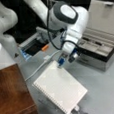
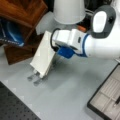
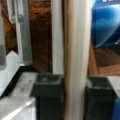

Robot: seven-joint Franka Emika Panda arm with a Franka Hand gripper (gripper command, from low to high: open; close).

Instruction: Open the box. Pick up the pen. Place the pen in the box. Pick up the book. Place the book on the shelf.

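The white spiral-bound book (image 1: 60, 89) is held at its far edge by my gripper (image 1: 62, 62). In a front view the book (image 2: 43, 53) stands tilted, its low edge near the table, with the gripper (image 2: 56, 53) at its upper side. The wrist view shows the book's edge (image 3: 75, 50) running between my two black fingers (image 3: 47, 92), which are shut on it. The box (image 1: 102, 54) stands open at the right with its lid up. A dark slim pen (image 2: 117, 100) lies in one of its compartments. The reddish-brown shelf (image 1: 13, 93) is at the lower left.
A dark recess with an orange piece (image 1: 44, 47) lies behind the book, and a white cable (image 1: 38, 69) runs across the grey table. A blue object (image 2: 10, 32) sits under the shelf top (image 2: 22, 10). A white cylinder (image 2: 68, 10) stands at the back.
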